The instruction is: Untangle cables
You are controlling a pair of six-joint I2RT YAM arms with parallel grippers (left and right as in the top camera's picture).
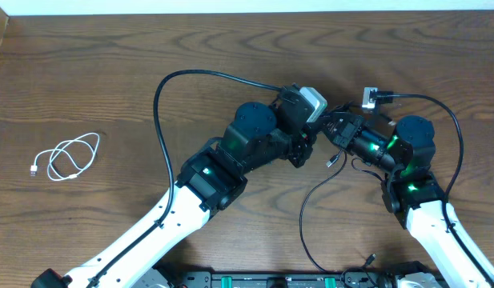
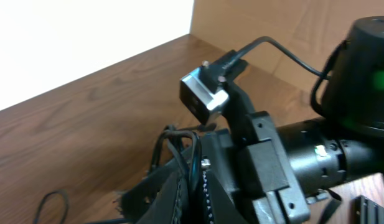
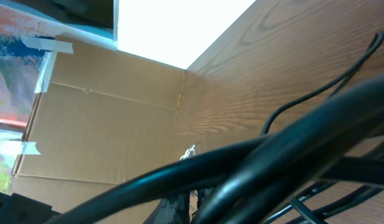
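Note:
A white cable (image 1: pixel 66 158) lies coiled at the far left of the table, small and distant in the right wrist view (image 3: pixel 188 152). A thin black cable (image 1: pixel 304 216) runs from a plug near the grippers down to the front edge. My left gripper (image 1: pixel 305 150) is at the table's middle, shut on a thin black cable (image 2: pixel 193 158) that passes up between its fingers (image 2: pixel 195 186). My right gripper (image 1: pixel 327 132) sits right against it, tip to tip. Its fingers (image 3: pixel 201 208) stand shut; loops of black cable hide whether a cable is between them.
Thick black arm wires arch over the table (image 1: pixel 162 88) (image 1: pixel 451 120), and loops of black cable cross the right wrist view (image 3: pixel 291 143). A cardboard wall (image 3: pixel 104 124) stands at the table's left end. A black rail (image 1: pixel 271 280) runs along the front edge.

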